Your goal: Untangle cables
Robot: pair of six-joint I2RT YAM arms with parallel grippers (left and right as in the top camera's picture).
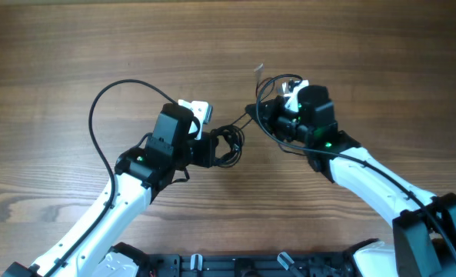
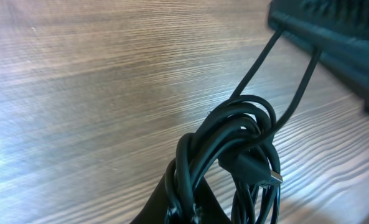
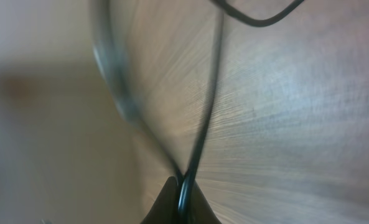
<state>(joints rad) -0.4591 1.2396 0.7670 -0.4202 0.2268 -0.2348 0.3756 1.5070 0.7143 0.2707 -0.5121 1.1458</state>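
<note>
1. Tangle of cables (image 1: 229, 146) hangs above mid tabletop (image 1: 58, 61), between both arms.
2. Closed left hand (image 1: 210, 146) grips the knotted bundle.
3. Closed right hand (image 1: 264, 114) pinches strands leading off it.

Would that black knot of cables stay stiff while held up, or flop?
Probably flop: the cables curl in loose loops where the left gripper pinches them. Likely light, being so thin. The plug end could snag a loop when pulled.
</note>
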